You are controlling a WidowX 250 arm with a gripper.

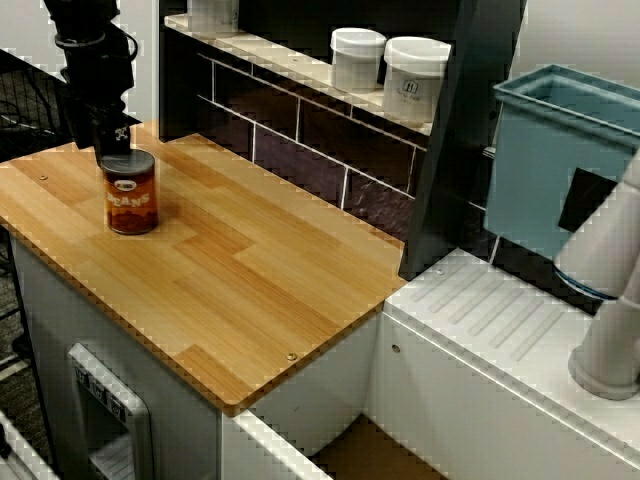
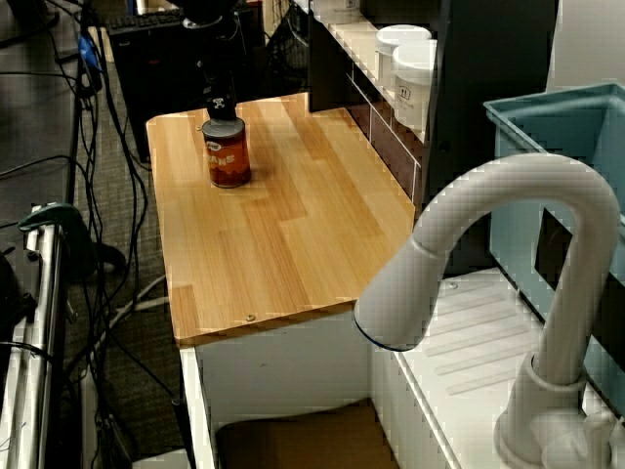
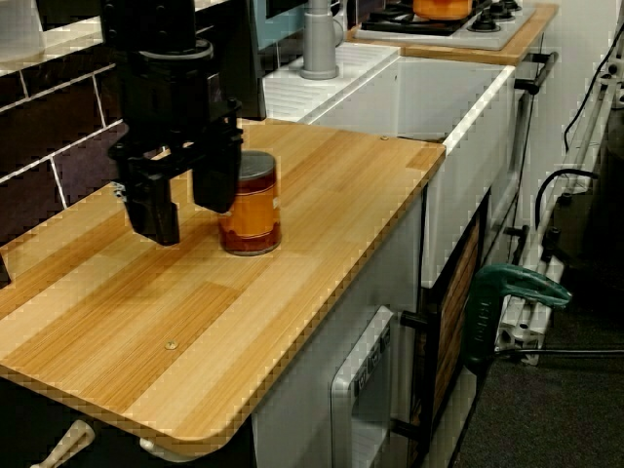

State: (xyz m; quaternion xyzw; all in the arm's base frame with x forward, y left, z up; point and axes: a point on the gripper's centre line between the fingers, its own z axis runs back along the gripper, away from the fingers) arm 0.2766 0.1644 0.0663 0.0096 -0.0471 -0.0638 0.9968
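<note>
A can of beans (image 1: 131, 192) with an orange label stands upright on the wooden counter (image 1: 250, 270) near its far left end. My black gripper (image 3: 187, 219) hangs low right beside the can (image 3: 252, 205), open, its two fingers (image 3: 156, 210) spread with nothing between them. In the view from the counter's end the nearer finger overlaps the can's left side, and the can stands outside the gap. Seen from the sink side, the gripper (image 1: 115, 152) is just behind the can's top. Seen over the tap, the gripper (image 2: 221, 107) sits at the can's (image 2: 227, 153) far edge.
Three white jars (image 1: 357, 58) (image 1: 415, 78) stand on the tiled shelf behind the counter. A blue bin (image 1: 560, 160) and a white tap (image 2: 488, 254) are by the sink (image 3: 458, 107). A green clamp (image 3: 512, 292) and cables lie on the floor side.
</note>
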